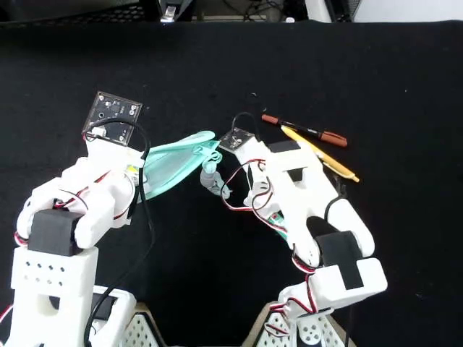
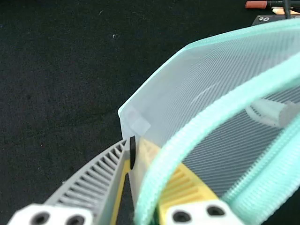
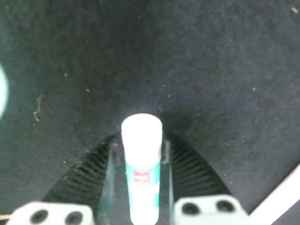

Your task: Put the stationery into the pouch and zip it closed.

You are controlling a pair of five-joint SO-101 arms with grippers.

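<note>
A teal mesh pouch hangs over the black table, its zip edge gaping open. My left gripper is shut on the pouch's corner, with the mesh pinched between its fingers. My right gripper is shut on a white glue stick, which stands out past the fingertips well to the right of the pouch. Through the mesh a grey-white thing at the pouch's end shows as a pale shape. A red-brown marker and a yellow pen lie on the cloth behind the right arm.
The black cloth covers the whole table. The marker's end shows beyond the pouch in the left wrist view. Open cloth lies to the far left and far right.
</note>
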